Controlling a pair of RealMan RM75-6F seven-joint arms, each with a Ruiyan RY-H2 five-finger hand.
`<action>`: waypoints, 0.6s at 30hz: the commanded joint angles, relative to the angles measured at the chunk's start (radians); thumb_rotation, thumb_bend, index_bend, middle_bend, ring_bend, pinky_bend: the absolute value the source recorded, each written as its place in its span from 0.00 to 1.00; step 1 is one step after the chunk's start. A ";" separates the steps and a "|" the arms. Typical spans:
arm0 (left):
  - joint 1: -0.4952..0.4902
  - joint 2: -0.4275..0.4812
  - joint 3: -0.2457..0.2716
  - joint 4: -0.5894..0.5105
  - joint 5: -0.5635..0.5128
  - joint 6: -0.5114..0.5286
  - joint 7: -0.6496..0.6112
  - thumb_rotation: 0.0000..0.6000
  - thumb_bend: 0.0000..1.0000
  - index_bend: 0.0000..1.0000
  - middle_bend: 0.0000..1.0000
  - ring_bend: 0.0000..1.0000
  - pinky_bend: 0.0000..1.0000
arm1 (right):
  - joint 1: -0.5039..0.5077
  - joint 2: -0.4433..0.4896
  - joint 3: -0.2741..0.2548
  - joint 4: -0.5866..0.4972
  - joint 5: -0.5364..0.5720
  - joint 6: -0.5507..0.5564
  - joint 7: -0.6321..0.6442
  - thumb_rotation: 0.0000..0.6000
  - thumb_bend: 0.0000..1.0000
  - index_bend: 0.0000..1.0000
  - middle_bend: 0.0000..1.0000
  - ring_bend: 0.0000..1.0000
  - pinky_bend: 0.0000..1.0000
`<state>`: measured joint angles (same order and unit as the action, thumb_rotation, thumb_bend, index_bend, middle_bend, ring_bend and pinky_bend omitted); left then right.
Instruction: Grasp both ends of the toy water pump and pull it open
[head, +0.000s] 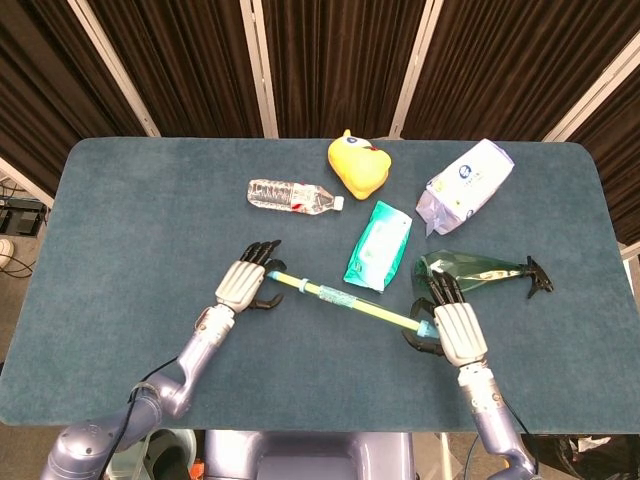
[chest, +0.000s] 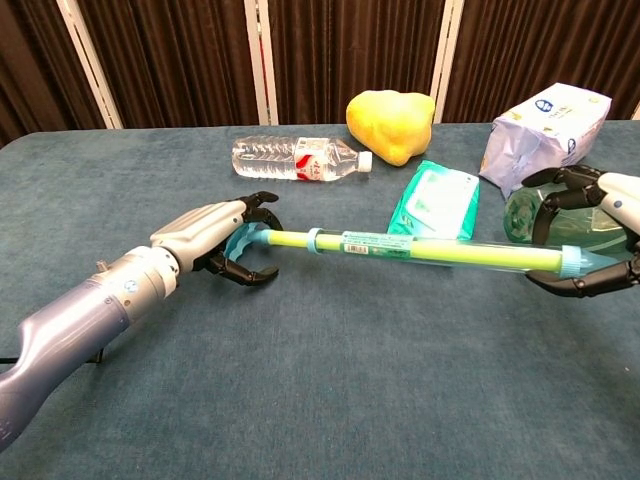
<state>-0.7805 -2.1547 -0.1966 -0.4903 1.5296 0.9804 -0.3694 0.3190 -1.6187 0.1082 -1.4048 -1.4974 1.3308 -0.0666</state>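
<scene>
On the blue-carpeted bench (head: 120, 220): clear plastic water bottle (head: 292, 195), lying on its side, white cap on, contents not discernible; green glass-like spray bottle (head: 480, 270), on its side, black nozzle; white-and-blue soft pack (head: 465, 185); teal wipes pack (head: 378, 245); yellow duck toy (head: 358, 165). Toy water pump (head: 345, 302), slim yellow-green tube with light-blue T-handle and blue end cap, held above the bench's near middle, slanting. Left hand (head: 243, 284) has fingers still partly open around the T-handle. Right hand (head: 452, 325) grips the capped end, fingers arched over, thumb beneath
</scene>
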 joint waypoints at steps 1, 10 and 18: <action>-0.015 -0.026 -0.003 0.037 -0.013 -0.017 0.010 1.00 0.37 0.34 0.00 0.00 0.03 | -0.002 0.006 0.001 -0.002 0.000 0.004 0.001 1.00 0.41 0.75 0.15 0.00 0.00; -0.027 -0.063 0.002 0.094 -0.015 0.024 0.009 1.00 0.46 0.59 0.03 0.00 0.03 | -0.005 0.023 0.006 -0.010 0.001 0.016 0.002 1.00 0.41 0.75 0.15 0.00 0.00; -0.013 -0.057 -0.002 0.106 -0.021 0.104 -0.001 1.00 0.54 0.69 0.08 0.00 0.03 | -0.010 0.040 0.019 -0.019 0.007 0.035 0.004 1.00 0.42 0.75 0.15 0.00 0.00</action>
<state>-0.7969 -2.2143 -0.1965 -0.3859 1.5114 1.0737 -0.3685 0.3097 -1.5804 0.1268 -1.4225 -1.4902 1.3646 -0.0624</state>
